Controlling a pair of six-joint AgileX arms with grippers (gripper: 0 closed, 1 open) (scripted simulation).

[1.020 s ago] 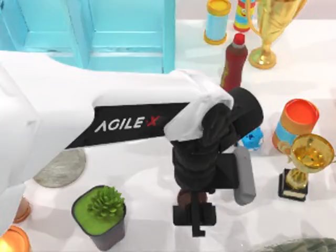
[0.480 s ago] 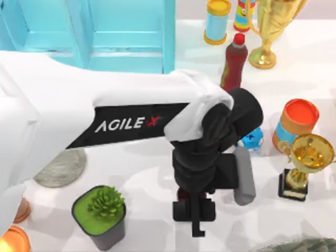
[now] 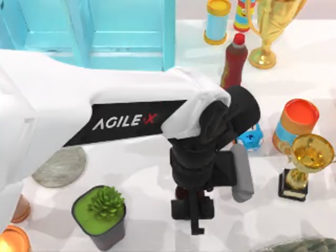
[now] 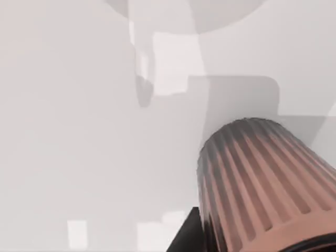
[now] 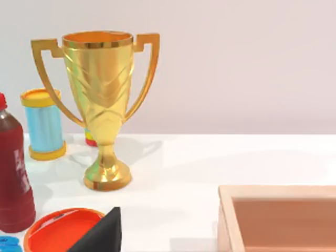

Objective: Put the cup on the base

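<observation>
The left gripper hangs over the middle of the white tabletop near its front edge, closed around the small reddish-brown ribbed cup, which it holds clear above the surface, its long axis running along the fingers. The flat grey mottled stone disc base lies well apart toward the tabletop's left edge, beyond the green potted plant. The carry must go leftward. The right arm stays parked.

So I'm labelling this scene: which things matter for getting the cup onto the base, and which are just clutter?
Job:
cup, at the left gripper
base, near the table's left edge

Clutter:
potted plant
red bottle
gold trophies
orange-lidded can
blue cabinet
</observation>
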